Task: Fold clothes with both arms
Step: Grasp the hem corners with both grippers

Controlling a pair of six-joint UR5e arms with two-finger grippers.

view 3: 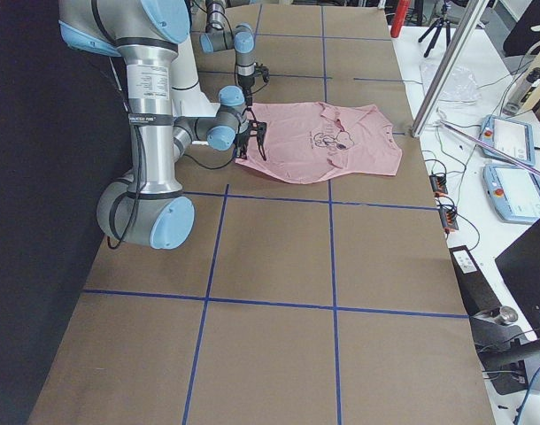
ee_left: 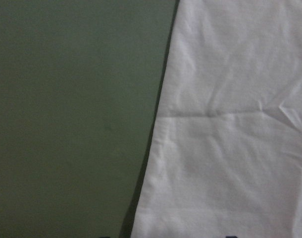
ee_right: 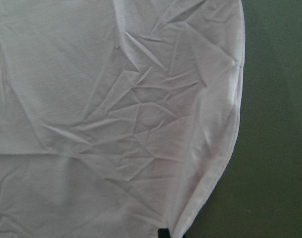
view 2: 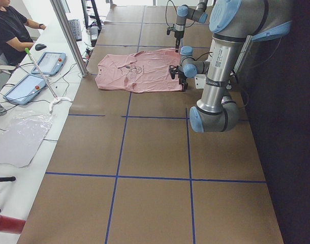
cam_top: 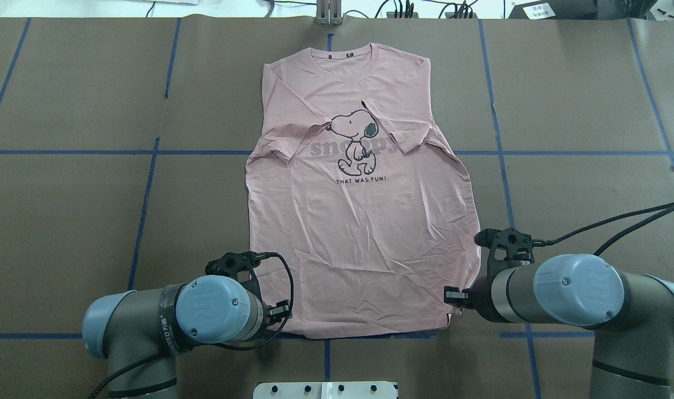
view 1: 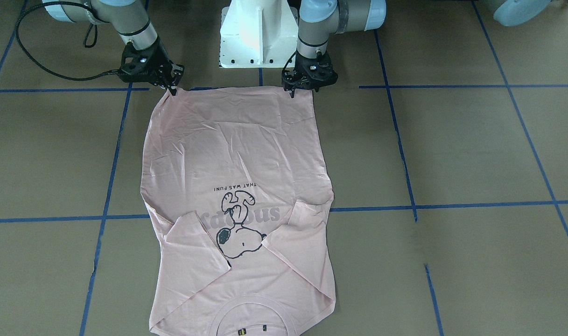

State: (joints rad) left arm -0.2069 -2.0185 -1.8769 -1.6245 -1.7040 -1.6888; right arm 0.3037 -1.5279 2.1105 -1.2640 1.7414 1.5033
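Pink short-sleeved cotton T-shirt lies flat mid-way along the brown tabletop, hem toward my side; my left gripper and right gripper sit at its hem corners, placed to fold it; the right one has its corner clamped, the left one is still closing.

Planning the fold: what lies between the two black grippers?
Only the hem of the pale pink T-shirt, from left gripper to right gripper, seen in the front-facing view.

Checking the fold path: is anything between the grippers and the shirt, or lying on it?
Nothing visible. The left gripper and right gripper are at the hem corners of the T-shirt; only its own folded-in sleeves lie on it.
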